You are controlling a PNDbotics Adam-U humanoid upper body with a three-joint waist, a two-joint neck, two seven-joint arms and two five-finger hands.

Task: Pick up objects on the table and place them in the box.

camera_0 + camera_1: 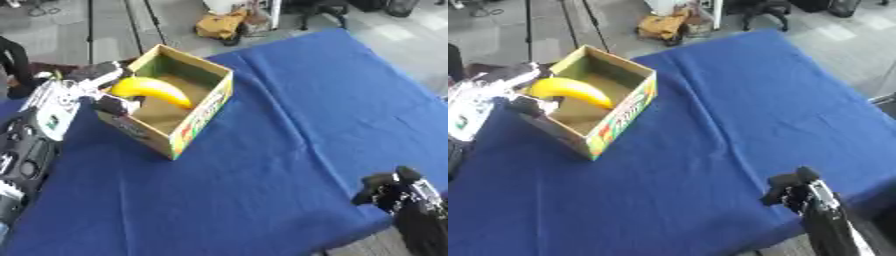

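Note:
A yellow banana [153, 90] hangs over the open cardboard box [203, 114], which stands at the upper left of the blue table. My left hand [103, 86] reaches in from the left over the box's near-left wall, its fingers and thumb pinching the banana's left end. The fruit's right end points down into the box. My right hand [791, 189] hovers at the lower right near the table's front edge, fingers curled and holding nothing.
The blue cloth [289, 125] covers the whole table. Beyond the far edge, on the grey floor, lie a tan bag [220, 25] and some stands. The table's right edge runs close to my right arm.

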